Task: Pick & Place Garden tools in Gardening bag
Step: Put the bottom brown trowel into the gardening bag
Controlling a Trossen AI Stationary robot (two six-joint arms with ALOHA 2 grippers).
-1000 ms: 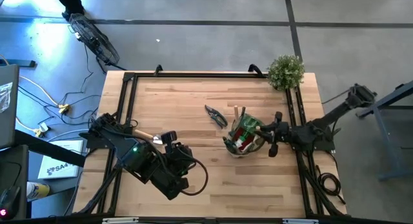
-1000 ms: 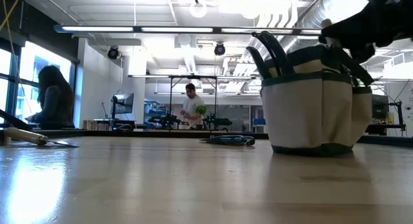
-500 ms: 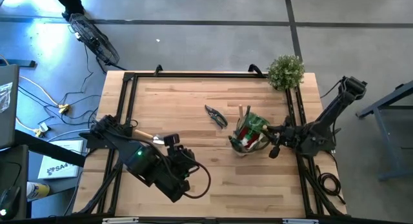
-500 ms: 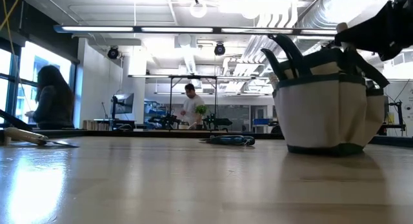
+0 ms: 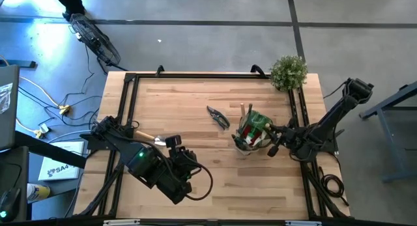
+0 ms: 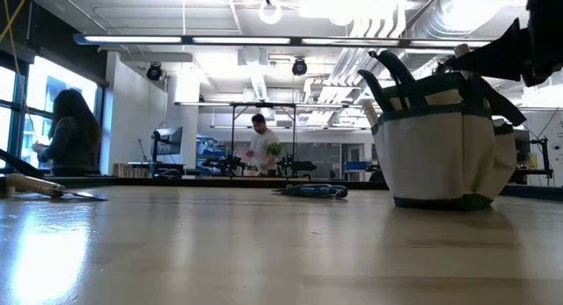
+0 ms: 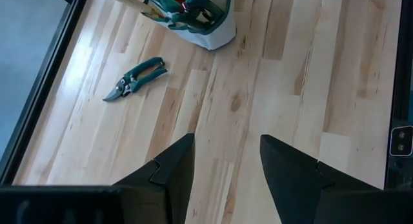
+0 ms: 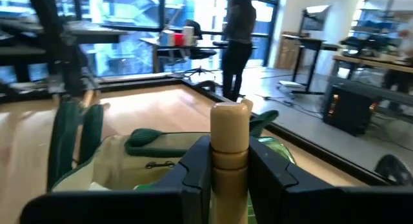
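The gardening bag stands upright on its base at the table's right middle, with several garden tools sticking out of its top. It also shows in the low view and the left wrist view. My right gripper is at the bag's right side, shut on a pale wooden handle. Green pruning shears lie flat left of the bag. A wooden-handled trowel lies by my left arm. My left gripper hangs open over bare table at the near left. My right gripper pinches the wooden handle a little below its free end between its two fingers. The fingers come in level from the table's right side and lie across the handle. The handle stands upright and its end rises above them; the fingers hide its lower part.
A bushy green plant stands at the far right corner. Black frame rails run along the table's edges. The middle and near part of the wooden top lies bare. People show in the room beyond the table.
My right arm has swung and its gripper has turned at the bag's right side, still shut. The bag has slid a little toward the table's right and far edges, staying upright.
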